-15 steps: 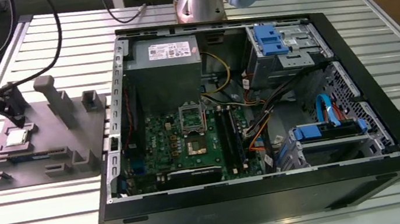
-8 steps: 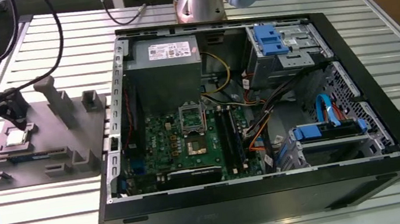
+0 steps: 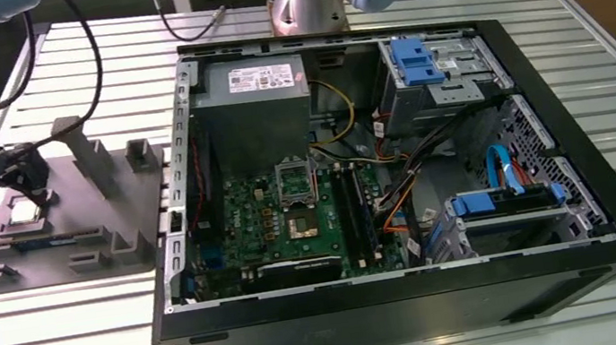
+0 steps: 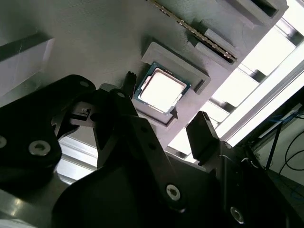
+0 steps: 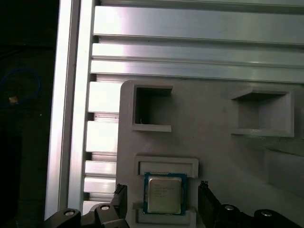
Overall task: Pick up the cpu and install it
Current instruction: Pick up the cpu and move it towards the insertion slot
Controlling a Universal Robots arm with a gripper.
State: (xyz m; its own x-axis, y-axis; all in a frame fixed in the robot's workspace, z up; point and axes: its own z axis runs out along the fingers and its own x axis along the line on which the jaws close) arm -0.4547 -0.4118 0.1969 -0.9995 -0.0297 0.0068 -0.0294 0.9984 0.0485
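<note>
The cpu [image 5: 165, 194] is seated in a grey holder [image 5: 213, 128] recess, straddled by the open gripper [image 5: 163, 189], apparently untouched; it is judged light, stiff and fragile, best pinched by opposite edges.

Your gripper [image 4: 165, 99], jaws apart, one on each side of the cpu [image 4: 160, 89] in its grey tray [image 4: 95, 38] pocket.
</note>
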